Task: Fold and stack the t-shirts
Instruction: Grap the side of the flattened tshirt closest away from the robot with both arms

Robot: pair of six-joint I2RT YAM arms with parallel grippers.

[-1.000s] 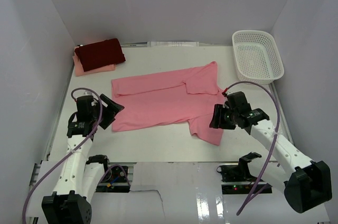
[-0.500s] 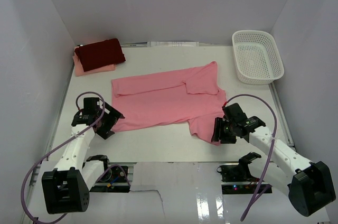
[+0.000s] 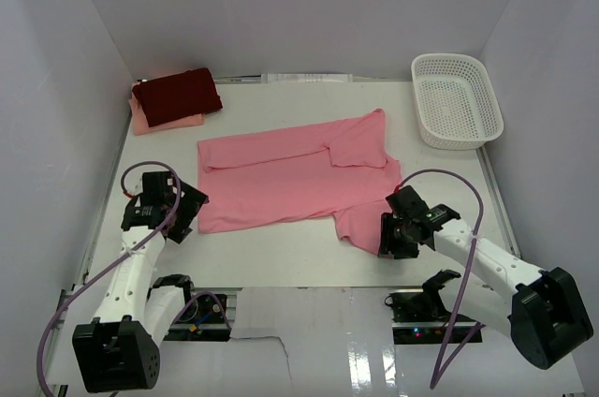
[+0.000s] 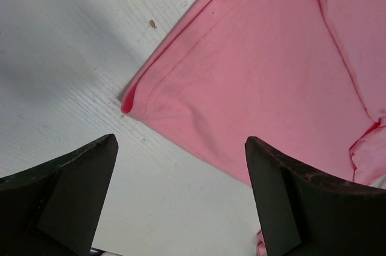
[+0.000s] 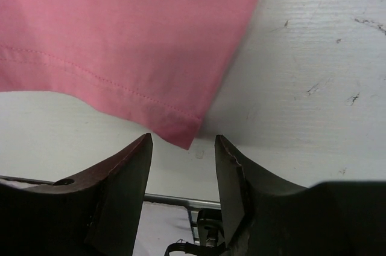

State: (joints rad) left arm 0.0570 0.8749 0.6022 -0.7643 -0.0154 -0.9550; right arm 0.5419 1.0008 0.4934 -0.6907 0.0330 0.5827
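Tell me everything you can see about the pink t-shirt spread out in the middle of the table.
The salmon-pink t-shirt is soft plain cloth with stitched hems, lying flat on the white table, hem to the left, sleeves to the right. The far sleeve looks folded in over the body; the near sleeve sticks out towards the arms. The left pincer stands open by the near hem corner, the right pincer open at the near sleeve's corner; neither grips it.

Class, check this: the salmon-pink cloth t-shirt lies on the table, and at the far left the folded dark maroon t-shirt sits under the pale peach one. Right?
No. The folded dark maroon t-shirt lies on top of the pale peach t-shirt, not under it; the top external view shows this. The rest holds.
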